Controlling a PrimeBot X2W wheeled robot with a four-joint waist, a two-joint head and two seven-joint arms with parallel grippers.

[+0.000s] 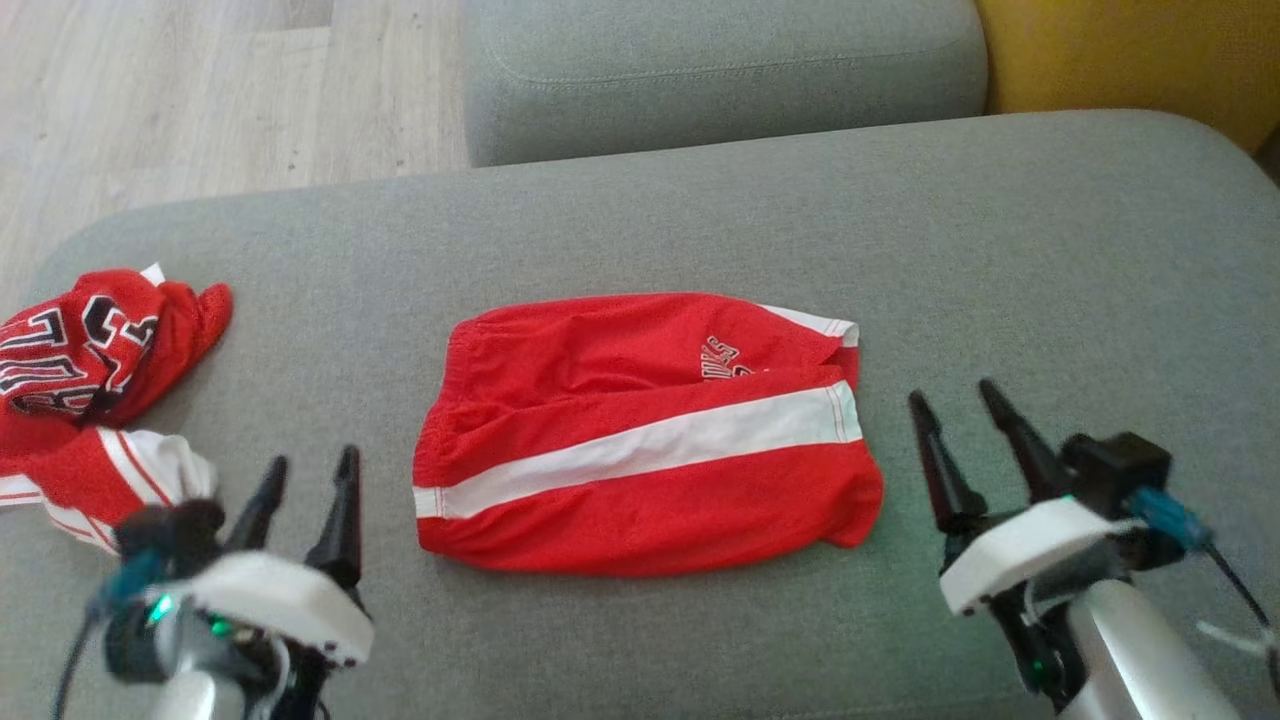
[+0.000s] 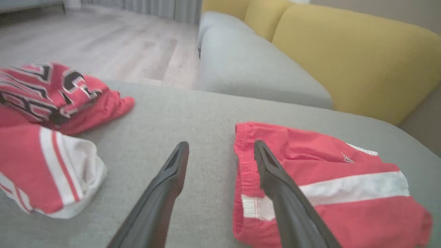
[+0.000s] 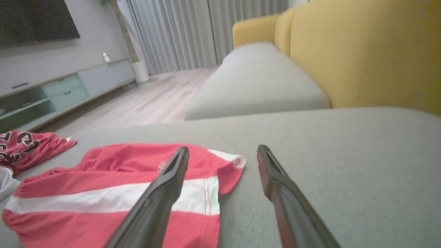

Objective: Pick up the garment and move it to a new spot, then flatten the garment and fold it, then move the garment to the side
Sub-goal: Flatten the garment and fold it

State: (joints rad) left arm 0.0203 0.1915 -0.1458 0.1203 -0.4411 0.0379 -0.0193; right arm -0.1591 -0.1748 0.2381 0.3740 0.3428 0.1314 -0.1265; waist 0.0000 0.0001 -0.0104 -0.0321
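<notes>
The garment [image 1: 640, 440] is a pair of red shorts with a white side stripe, folded in half and lying flat in the middle of the grey cushion [image 1: 1000, 250]. It also shows in the left wrist view as red shorts [image 2: 330, 186] and in the right wrist view [image 3: 103, 186]. My left gripper [image 1: 310, 472] stands open just left of its waistband, fingers apart with nothing between them [image 2: 220, 148]. Just right of the leg hems, my right gripper [image 1: 953, 392] is open and empty too [image 3: 223, 151]. Neither touches the cloth.
A crumpled red jersey with black and white lettering [image 1: 90, 350] and a red and white garment [image 1: 110, 480] lie at the cushion's left end. A second grey seat [image 1: 720, 70] and a yellow sofa back [image 1: 1140, 50] stand behind. Wooden floor [image 1: 200, 100] lies at the far left.
</notes>
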